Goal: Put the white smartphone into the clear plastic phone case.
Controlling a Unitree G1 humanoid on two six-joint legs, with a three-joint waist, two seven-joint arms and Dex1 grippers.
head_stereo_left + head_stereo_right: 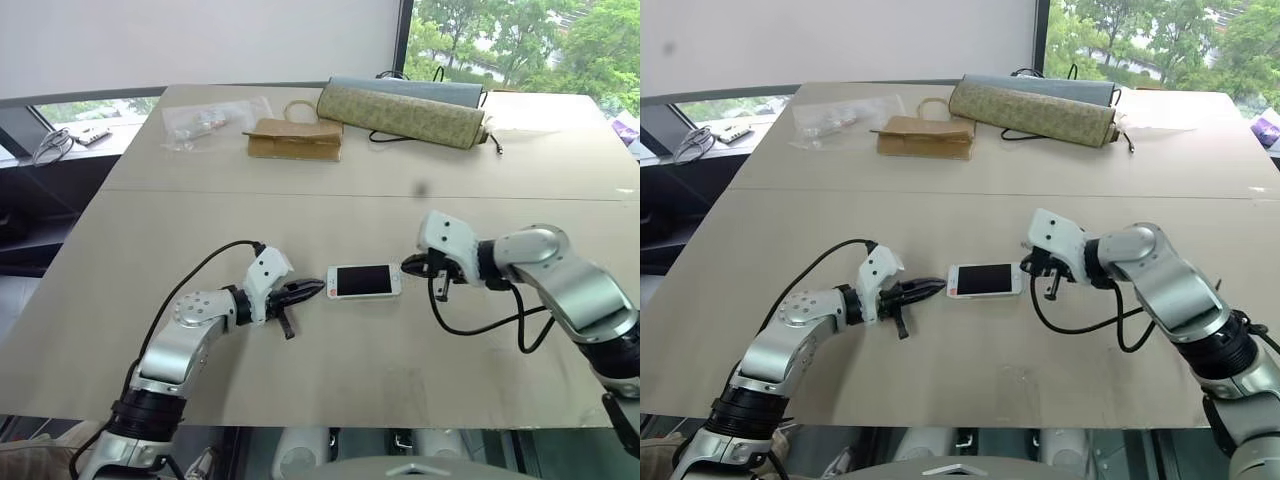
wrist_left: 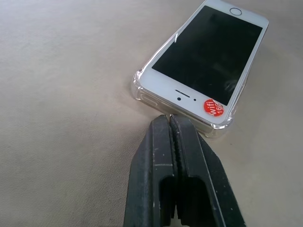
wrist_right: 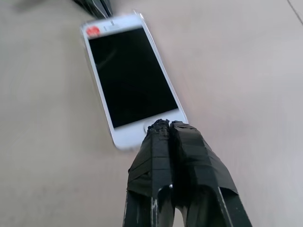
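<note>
The white smartphone (image 1: 363, 281) lies flat, black screen up, on the table's near middle. The rim of the clear plastic phone case (image 2: 139, 90) wraps its speaker end and long side, so the phone (image 2: 208, 56) sits inside the shell. A red round sticker marks that end. My left gripper (image 1: 318, 288) is shut and holds nothing; its tip (image 2: 169, 118) rests right against the case's left end. From the other side my right gripper (image 1: 408, 267), also shut and holding nothing, has its tip (image 3: 163, 124) over the phone's home-button end; I cannot tell whether it touches.
Toward the table's far edge lie a brown paper bag (image 1: 295, 138), a long rolled mat (image 1: 400, 113) and a crinkled clear plastic bag (image 1: 215, 120). A seam crosses the table (image 1: 300, 190) behind the phone. Black cables hang from both wrists.
</note>
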